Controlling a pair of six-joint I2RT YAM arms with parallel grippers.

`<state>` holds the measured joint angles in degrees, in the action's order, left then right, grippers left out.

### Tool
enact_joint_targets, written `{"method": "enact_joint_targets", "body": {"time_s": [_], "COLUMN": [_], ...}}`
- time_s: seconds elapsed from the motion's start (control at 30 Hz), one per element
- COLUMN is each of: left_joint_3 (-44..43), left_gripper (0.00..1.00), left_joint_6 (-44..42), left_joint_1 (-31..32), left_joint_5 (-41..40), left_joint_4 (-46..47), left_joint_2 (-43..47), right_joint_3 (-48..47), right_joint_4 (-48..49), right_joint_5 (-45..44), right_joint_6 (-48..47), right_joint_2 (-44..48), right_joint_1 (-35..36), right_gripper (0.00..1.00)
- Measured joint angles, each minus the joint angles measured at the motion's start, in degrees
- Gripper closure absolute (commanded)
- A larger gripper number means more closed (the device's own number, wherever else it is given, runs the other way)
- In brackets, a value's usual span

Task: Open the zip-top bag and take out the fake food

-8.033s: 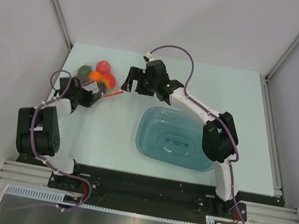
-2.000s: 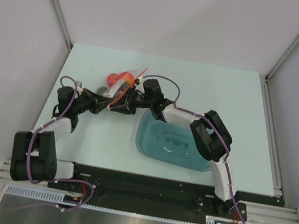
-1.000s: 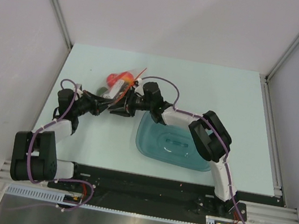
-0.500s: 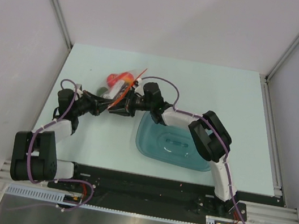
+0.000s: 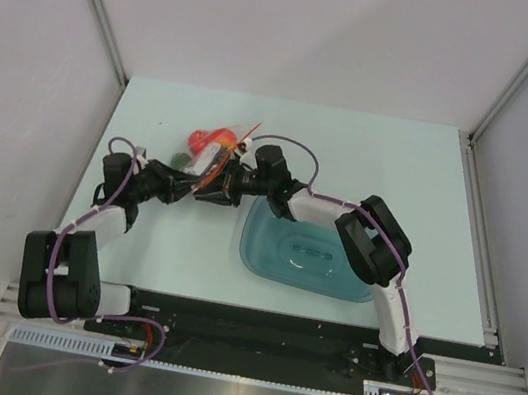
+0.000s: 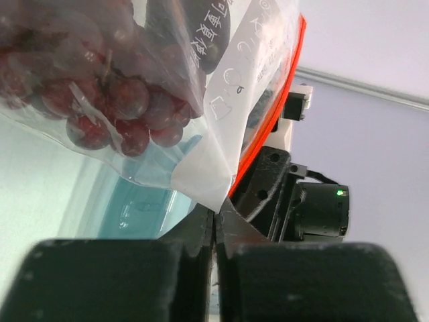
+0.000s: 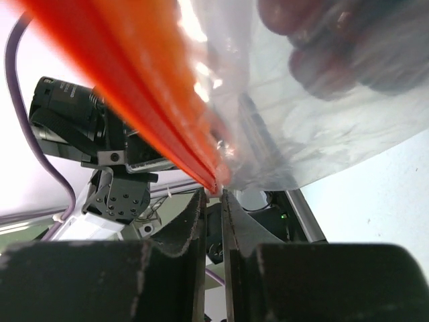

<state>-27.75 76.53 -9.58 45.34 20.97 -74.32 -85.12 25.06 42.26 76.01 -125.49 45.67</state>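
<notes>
The zip-top bag [image 5: 217, 152] hangs tilted between my two grippers, left of centre above the table. Red fake food [image 5: 200, 136] shows at its far end. In the left wrist view dark-red grapes [image 6: 114, 100] press against the clear bag [image 6: 228, 121]. My left gripper [image 6: 214, 216] pinches the bag's white lower corner, jaws almost together. My right gripper [image 7: 215, 193] is shut on the end of the orange zip strip [image 7: 147, 94], with dark fruit [image 7: 322, 40] blurred above. From above, the left gripper [image 5: 188, 185] and right gripper [image 5: 216, 189] nearly meet under the bag.
A teal translucent tub [image 5: 311, 251] sits on the table right of the grippers, under the right forearm, and shows below the bag in the left wrist view as the teal tub [image 6: 127, 208]. Grey walls close in the table's left, back and right.
Eight seconds ago the bag lay at the far left with the grippers apart. Over the last second the bag and both grippers have stayed almost in place, the zip strip shifting slightly.
</notes>
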Motion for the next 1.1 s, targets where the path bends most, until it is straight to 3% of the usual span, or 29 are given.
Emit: {"method": "enact_joint_targets", "body": {"time_s": [0.07,0.17,0.2,0.4,0.9,1.0,1.1], "left_joint_3": [-1.07,-5.29,-7.13,-10.08,-5.09,-4.98,-4.11], "left_gripper": [0.41,0.29,0.29,0.41,0.56,0.67,0.87], "left_joint_6": [-1.92,-7.5,-9.64,-16.68,-5.88,-3.72,-0.39], "left_joint_1": [0.0,0.0,0.0,0.04,1.81,2.16,2.56], "left_joint_5": [0.07,-0.48,-1.07,-3.87,-3.13,-2.95,-2.62], "left_joint_4": [-2.38,-10.86,-14.19,-23.74,-16.15,-14.25,-10.51], "left_joint_2": [-0.02,-0.02,-0.02,1.95,1.49,0.66,-0.28], "right_joint_3": [0.02,0.04,0.04,0.04,0.42,0.42,0.42], "right_joint_4": [-0.09,-0.11,-0.04,0.5,0.02,0.09,0.11], "right_joint_5": [-0.02,-0.28,-0.39,-0.83,-0.94,-1.18,-1.44], "right_joint_6": [0.04,0.5,0.7,3.21,4.15,4.15,4.15], "right_joint_2": [0.37,1.05,1.27,1.88,2.08,2.08,2.08], "right_joint_1": [-0.13,-0.66,-0.85,-1.33,-0.85,-0.79,-0.72], "right_gripper": [1.0,1.0,1.0,1.0,1.0,1.0,1.0]}}
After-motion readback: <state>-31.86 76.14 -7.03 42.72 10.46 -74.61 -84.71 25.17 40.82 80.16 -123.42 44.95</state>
